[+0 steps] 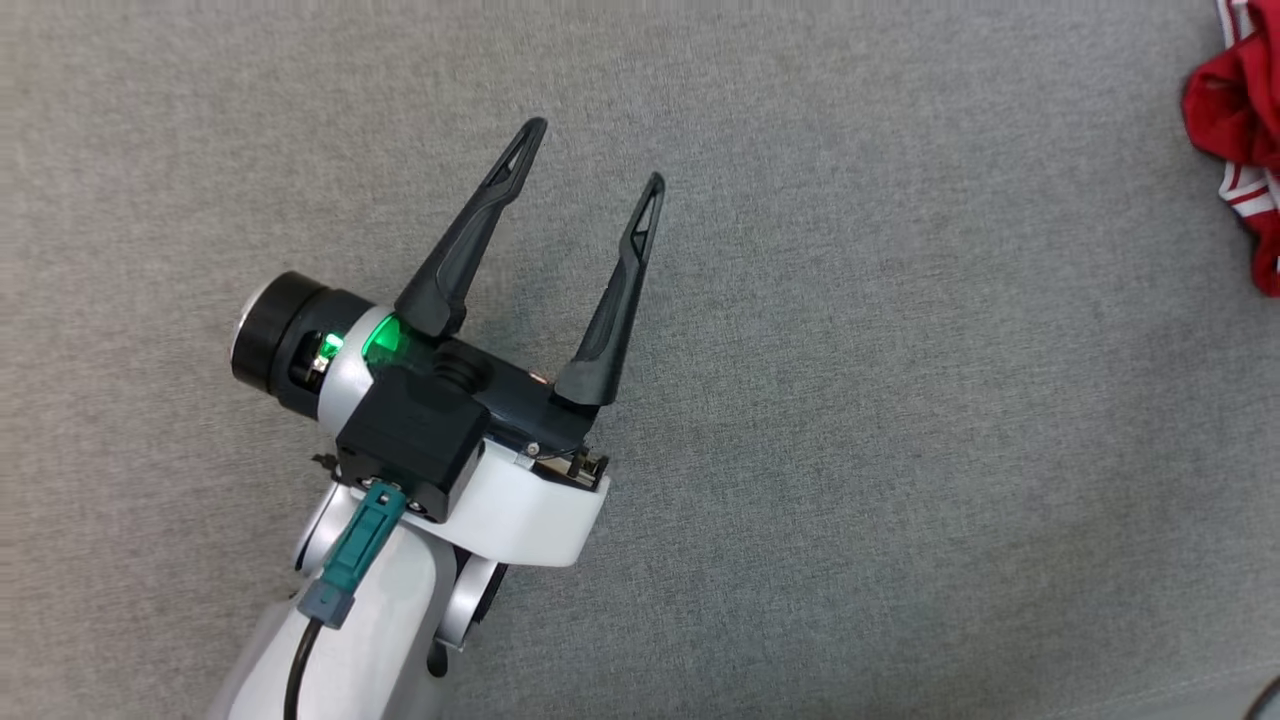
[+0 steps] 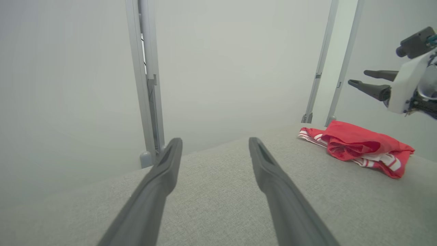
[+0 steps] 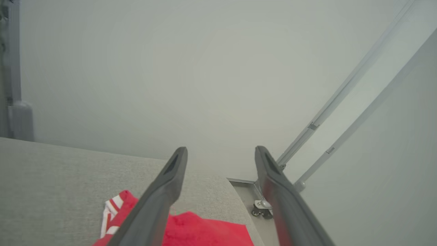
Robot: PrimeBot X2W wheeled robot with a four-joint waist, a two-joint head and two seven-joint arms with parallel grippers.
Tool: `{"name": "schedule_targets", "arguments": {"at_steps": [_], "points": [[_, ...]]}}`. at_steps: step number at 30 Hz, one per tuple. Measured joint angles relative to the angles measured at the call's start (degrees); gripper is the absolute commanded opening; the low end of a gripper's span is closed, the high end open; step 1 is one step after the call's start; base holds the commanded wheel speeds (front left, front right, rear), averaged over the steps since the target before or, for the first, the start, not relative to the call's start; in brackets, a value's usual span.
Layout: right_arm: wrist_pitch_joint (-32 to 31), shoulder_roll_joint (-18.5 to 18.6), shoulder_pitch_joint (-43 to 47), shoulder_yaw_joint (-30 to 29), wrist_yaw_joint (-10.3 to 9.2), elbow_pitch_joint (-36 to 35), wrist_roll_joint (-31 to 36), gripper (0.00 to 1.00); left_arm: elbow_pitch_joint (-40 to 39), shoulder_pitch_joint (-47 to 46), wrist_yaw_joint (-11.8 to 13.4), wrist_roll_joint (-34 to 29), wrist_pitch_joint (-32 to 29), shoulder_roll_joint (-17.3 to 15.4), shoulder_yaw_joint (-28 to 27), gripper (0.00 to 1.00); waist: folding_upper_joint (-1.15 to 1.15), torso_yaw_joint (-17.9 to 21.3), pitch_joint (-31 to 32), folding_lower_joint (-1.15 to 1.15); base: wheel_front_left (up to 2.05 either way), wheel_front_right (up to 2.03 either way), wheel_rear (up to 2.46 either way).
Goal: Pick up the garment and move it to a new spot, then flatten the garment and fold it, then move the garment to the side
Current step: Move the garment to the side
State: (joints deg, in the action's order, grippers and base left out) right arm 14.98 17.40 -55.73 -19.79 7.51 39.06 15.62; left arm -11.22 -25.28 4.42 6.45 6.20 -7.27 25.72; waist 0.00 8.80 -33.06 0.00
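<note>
Across the lower left of the head view, the left gripper (image 1: 595,152) hangs over a grey fabric surface (image 1: 900,400). Its two dark fingers are spread wide with nothing between them and point toward the upper right of the frame. A green light (image 1: 385,340) glows on its wrist, and a teal plug (image 1: 360,545) with a black cable sits on the pale forearm below. The garment (image 1: 1235,110), red with white stripes, lies crumpled at the upper right edge of that frame, partly cut off and well apart from the left gripper. In the left wrist view the garment lies bunched on the surface at the right of the frame, near the far edge. The right gripper (image 2: 357,77) hovers above it in the upper right corner, fingers parted, empty and clear of the cloth. In the right wrist view those fingers rise wide apart from the bottom edge, with the red cloth showing beneath and between them at the bottom centre. Pale metal posts (image 2: 146,85) stand upright against a plain light wall beyond the surface. A small castor (image 3: 261,206) shows just past the surface's corner.
</note>
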Motion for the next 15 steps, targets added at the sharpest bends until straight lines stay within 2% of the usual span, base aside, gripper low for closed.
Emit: {"name": "schedule_targets", "arguments": {"at_steps": [7, 11, 15], "points": [[0.0, -6.43, 4.62, 11.83, 0.0, 0.62, -12.1, 1.0, 2.7, 4.7, 2.12, 2.36, 2.3, 0.42, -1.38, 1.0, 0.0, -1.15, 6.22, 0.0, 0.0, 0.0, 0.0], [0.0, -7.31, 8.31, 18.96, -0.01, -0.1, -18.89, 1.0, 4.32, 7.98, 3.81, 4.49, 3.42, 0.94, -2.82, 1.0, 0.0, -2.07, 10.23, 0.0, 0.0, 0.0, 0.0], [0.0, -7.97, 12.98, 24.47, 0.0, -3.15, -22.9, 1.0, 6.66, 10.89, 4.86, 6.34, 4.53, 1.14, -4.16, 1.0, 0.0, -3.38, 14.04, 0.0, 0.0, 0.0, 0.0]]}}
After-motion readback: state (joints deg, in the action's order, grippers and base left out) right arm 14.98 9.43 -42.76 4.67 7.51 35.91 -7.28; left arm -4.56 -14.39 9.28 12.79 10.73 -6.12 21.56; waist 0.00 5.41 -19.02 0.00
